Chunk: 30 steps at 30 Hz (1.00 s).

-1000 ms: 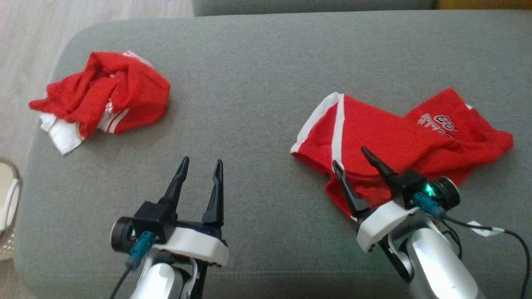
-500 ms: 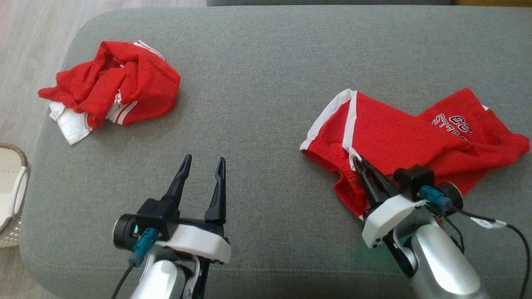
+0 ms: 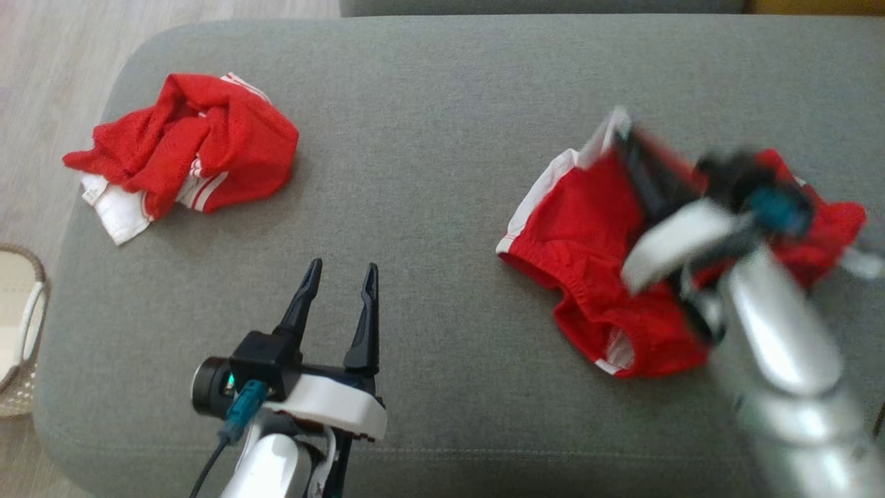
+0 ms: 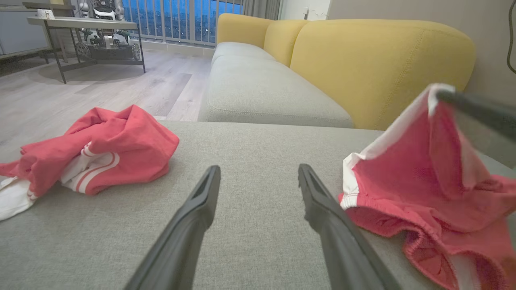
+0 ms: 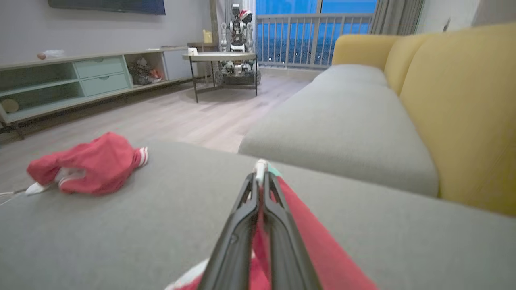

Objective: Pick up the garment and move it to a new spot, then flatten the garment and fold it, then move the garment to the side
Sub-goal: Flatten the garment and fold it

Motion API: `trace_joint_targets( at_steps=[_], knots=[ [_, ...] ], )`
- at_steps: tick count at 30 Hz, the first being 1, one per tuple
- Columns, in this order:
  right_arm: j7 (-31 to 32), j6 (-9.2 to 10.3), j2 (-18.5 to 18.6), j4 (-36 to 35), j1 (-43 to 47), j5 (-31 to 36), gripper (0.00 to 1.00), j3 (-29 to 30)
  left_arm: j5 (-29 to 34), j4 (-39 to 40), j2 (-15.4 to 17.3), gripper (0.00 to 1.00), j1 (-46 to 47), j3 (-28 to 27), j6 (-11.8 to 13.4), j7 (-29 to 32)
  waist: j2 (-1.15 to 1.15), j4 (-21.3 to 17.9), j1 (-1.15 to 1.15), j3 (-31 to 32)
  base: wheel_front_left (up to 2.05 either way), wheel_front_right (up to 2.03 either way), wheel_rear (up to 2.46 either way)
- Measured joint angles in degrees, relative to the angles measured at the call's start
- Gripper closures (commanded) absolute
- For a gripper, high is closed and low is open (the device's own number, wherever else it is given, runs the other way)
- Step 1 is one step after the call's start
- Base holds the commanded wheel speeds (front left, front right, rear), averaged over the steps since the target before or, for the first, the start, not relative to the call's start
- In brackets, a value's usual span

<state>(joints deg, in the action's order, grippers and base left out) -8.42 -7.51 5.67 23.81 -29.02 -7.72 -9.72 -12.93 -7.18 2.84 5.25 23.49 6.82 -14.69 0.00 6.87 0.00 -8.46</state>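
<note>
While the right end effector (image 3: 626, 142) is pinching shut on the white-trimmed edge of the red garment (image 3: 588, 228), the pick-up step is looking under way: that edge is hanging raised, and the rest is lying on the grey sofa cushion (image 3: 429, 138) at about 3 o'clock in the head view. The left end effector (image 3: 342, 266) is idling at 7 o'clock, fingers apart, holding nothing. The next move is probably calling for letting go of that thin edge, with the cloth kept on the right side of the cushion. Counting: two red pieces, the other a crumpled garment (image 3: 200, 145) at 10 o'clock; two end effectors; one woven basket (image 3: 21, 332) at 9 o'clock, partly cut off.
</note>
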Motion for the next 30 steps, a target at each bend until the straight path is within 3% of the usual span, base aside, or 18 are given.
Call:
trace_joint_targets(
  at_steps=[6, 13, 19, 28, 29, 30],
  knots=[
    [4.4, 0.00, 4.2, 3.2, -17.3, -3.3, 1.00, 0.7, -0.9, 0.1, 0.0, 0.00, 1.1, 1.8, 0.0, 0.0, 0.00, 2.2, 0.00, -1.3, 0.00, 0.00, 0.00],
    [5.2, 0.00, 6.5, 16.2, -31.2, -3.7, 1.00, 4.0, -2.7, 0.6, 0.0, 0.00, 3.5, 4.4, 0.3, 0.0, 0.00, 6.0, 0.00, -4.3, 0.00, 0.00, 0.00],
    [1.5, 0.00, 9.4, 28.6, -38.7, 0.9, 1.00, 6.8, -4.7, 1.0, 0.0, 0.00, 5.6, 8.3, 1.1, 0.0, 0.00, 11.4, 0.01, -6.6, 0.00, 0.00, 0.00],
    [-2.8, 0.00, 12.6, 39.8, -47.2, 9.1, 1.00, 11.3, -6.5, 2.1, -0.1, 0.00, 7.1, 11.3, 2.4, 0.0, 0.00, 17.5, 0.01, -10.7, 0.00, 0.00, 0.00],
    [-3.0, 0.00, 13.1, 41.0, -47.7, 10.2, 0.89, 12.3, -6.5, 2.1, -0.1, 0.00, 7.2, 11.5, 2.6, 0.0, 0.00, 18.0, 0.01, -11.1, 0.00, 0.00, 0.00],
    [-3.1, 0.00, 13.5, 42.1, -47.9, 11.2, 0.00, 13.2, -6.5, 2.1, -0.1, 0.00, 7.3, 11.7, 2.8, 0.0, 0.00, 18.4, 0.01, -11.6, 0.00, 0.00, 0.00]
  ],
)
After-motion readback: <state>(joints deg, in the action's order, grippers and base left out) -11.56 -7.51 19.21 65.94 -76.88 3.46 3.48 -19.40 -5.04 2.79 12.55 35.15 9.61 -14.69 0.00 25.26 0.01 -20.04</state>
